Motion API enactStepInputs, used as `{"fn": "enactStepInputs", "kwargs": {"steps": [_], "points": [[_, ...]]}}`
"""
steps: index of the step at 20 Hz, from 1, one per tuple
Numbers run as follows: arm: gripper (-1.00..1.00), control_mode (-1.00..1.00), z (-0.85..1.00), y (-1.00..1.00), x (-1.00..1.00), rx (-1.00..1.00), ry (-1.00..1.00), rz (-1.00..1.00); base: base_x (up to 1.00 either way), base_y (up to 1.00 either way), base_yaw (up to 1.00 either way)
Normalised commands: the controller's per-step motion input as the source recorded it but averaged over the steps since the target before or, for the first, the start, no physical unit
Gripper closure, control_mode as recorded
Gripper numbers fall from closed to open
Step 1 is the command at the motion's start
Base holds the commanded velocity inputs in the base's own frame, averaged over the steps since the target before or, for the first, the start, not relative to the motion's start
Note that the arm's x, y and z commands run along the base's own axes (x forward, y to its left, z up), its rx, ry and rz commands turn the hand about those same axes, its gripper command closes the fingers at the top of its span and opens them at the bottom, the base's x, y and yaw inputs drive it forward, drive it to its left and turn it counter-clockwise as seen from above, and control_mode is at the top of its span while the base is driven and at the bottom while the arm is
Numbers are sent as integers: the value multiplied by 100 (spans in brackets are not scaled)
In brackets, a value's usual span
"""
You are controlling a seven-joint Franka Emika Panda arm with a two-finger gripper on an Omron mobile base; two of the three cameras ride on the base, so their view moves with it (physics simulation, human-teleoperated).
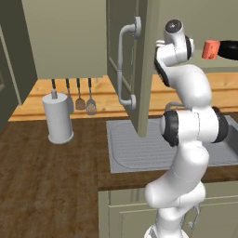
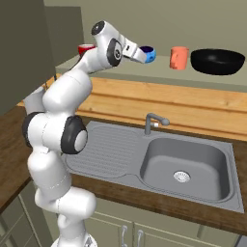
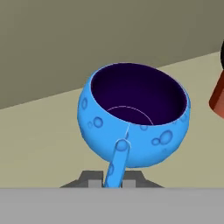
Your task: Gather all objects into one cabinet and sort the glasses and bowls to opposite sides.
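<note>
Inside the olive-beige cabinet [image 2: 159,73], the small blue bowl [image 3: 133,120] [image 2: 149,54] has a blue tab on its near side. My gripper [image 3: 113,181] [image 2: 144,55] is shut on that tab, and the bowl tilts a little toward me. Whether it rests on the shelf I cannot tell. Right of it on the shelf stand the small orange-red cup [image 2: 179,58] [image 1: 211,49] and then the wide black bowl [image 2: 217,61] [image 1: 231,49]. The glossy red cup [image 2: 86,48] is at the shelf's left end, behind my arm. The cabinet door [image 1: 142,69] stands open.
Below the shelf lie a wooden counter [image 2: 193,103], a grey sink [image 2: 185,164] with a faucet [image 2: 153,121] and a draining board [image 1: 135,148]. A white paper towel roll [image 1: 57,118] and hanging utensils [image 1: 85,100] are at the left.
</note>
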Motion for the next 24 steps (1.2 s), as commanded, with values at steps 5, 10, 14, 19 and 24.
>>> {"fn": "enactStepInputs", "kwargs": {"steps": [5,10,14,19,24], "points": [[100,-100,0,10,-52,0,-14,12,0,0,0],[100,-100,0,43,-47,0,-1,15,0,0,0],[100,-100,29,52,-22,0,0,22,0,0,0],[100,-100,27,45,-10,0,0,21,0,0,0],[100,-100,5,50,-1,0,6,20,0,0,0]]}}
